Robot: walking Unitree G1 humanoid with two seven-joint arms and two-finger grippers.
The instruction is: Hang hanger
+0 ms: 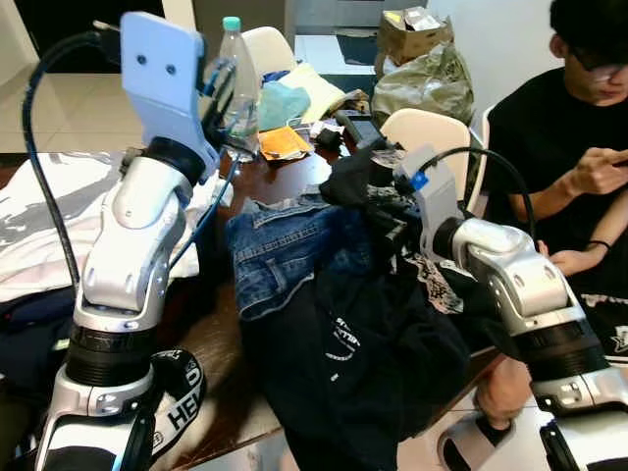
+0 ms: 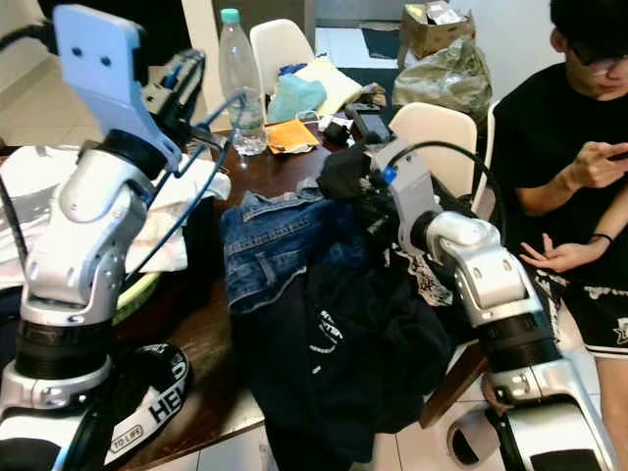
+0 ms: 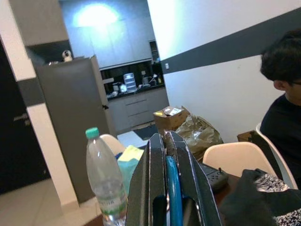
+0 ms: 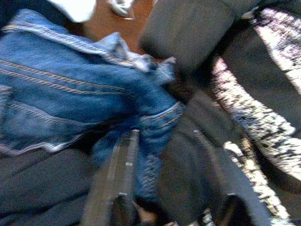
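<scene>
On the brown table (image 2: 211,339), my right gripper (image 4: 164,188) sits with its 2 fingers spread around dark cloth and the denim edge of the clothes pile (image 2: 294,275). My raised left gripper (image 3: 164,188) clenches a blue hanger (image 3: 172,188) near a water bottle (image 1: 238,88). A seated person (image 1: 579,147) looks on.

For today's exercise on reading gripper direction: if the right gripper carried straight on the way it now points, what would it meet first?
The right gripper, fingers open, points into the clothes pile; it would probably meet the blue denim garment and the dark cloth beside it first, though depth is unclear.
</scene>
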